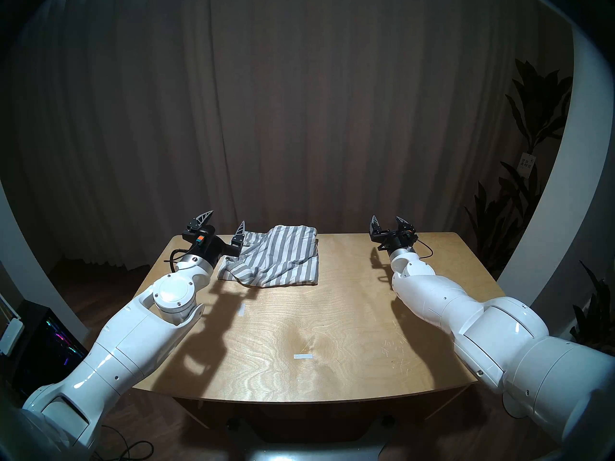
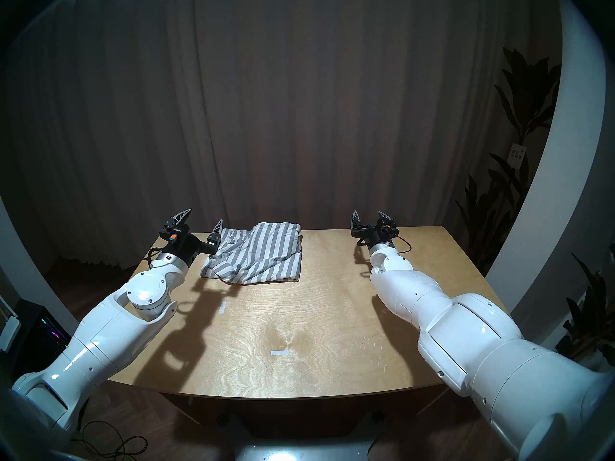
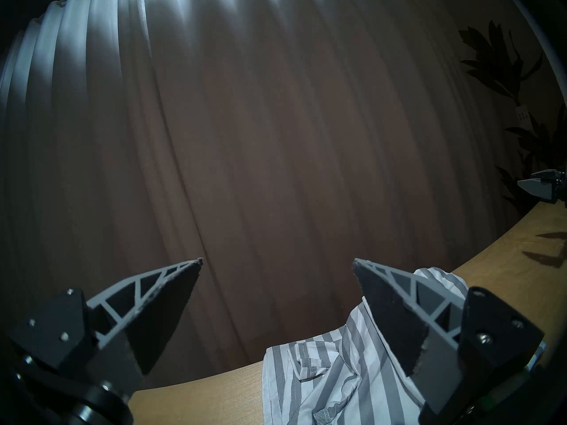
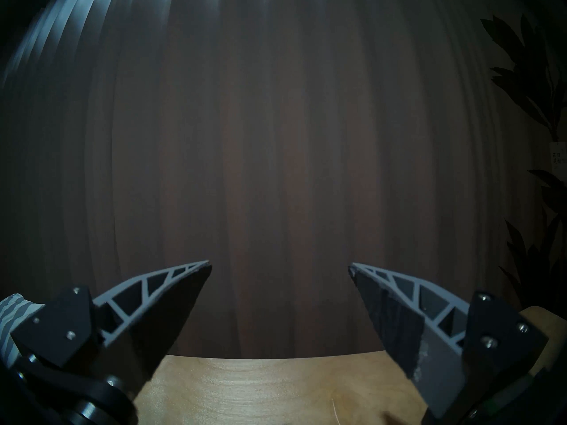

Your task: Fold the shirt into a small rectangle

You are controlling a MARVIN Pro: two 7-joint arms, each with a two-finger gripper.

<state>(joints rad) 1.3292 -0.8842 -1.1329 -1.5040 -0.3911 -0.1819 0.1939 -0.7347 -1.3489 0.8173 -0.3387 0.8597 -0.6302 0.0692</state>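
Looking from my head, left eye, I see the shirt [image 1: 276,257] lying at the upper middle of the frame, at the far edge of the table [image 1: 332,334], already folded in a rough bundle but rumpled on its left side. My left gripper [image 1: 223,224] is just beside that rumpled side, spread wide and holding nothing. My right gripper [image 1: 390,223] is well apart, at the right of the frame, also spread and empty.

The right eye shows the same; a grey neckband part seems to stick out at the bundle's lower left, but I cannot be sure.

In my left wrist view the shirt [image 3: 352,375] fills the lower right of the frame, behind my right-hand finger [image 3: 395,320]. If I close here, I catch only air, as my fingers are well above the table with no cloth between them.

In my right wrist view only a striped corner [image 4: 12,317] shows at the lower left. A pull toward the far edge could drag the cloth off the table.
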